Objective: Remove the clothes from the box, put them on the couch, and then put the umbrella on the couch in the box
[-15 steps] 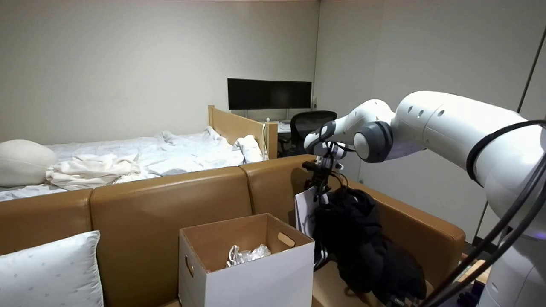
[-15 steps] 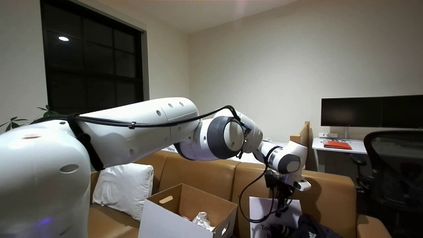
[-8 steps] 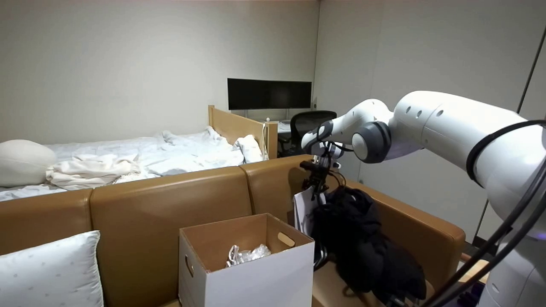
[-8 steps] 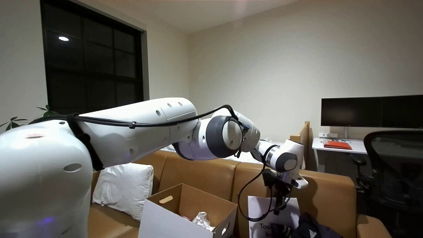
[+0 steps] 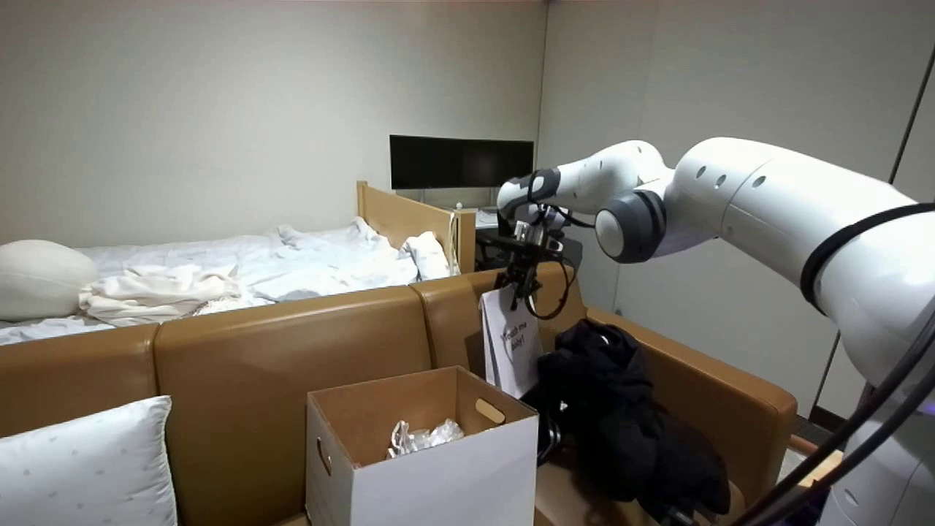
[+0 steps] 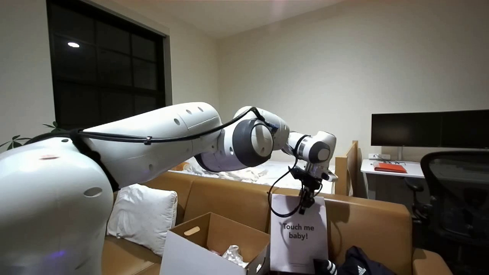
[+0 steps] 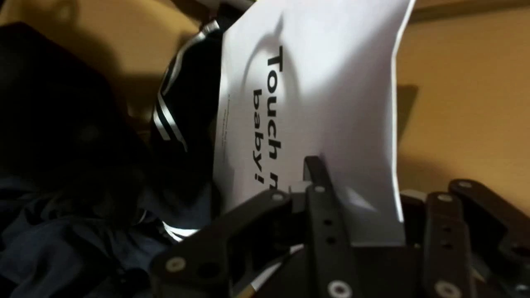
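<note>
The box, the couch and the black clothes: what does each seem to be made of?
The box: likely cardboard, matt white outside; its walls are thin and plain brown inside.
The couch: leather or imitation, slightly glossy; soft highlights and seams show.
The clothes: matt fabric, by their loose folds; fibre unclear.

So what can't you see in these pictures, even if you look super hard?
What's under the crinkly plastic in the box: the plastic itself hides it in both exterior views.
Small print on the white sheet: too tiny and blurry in the wrist view.
One fingertip of the gripper: behind the sheet in the wrist view.
Rest of the black clothes: cut off by the bottom edge in an exterior view.
The umbrella: I can't pick it out anywhere.
</note>
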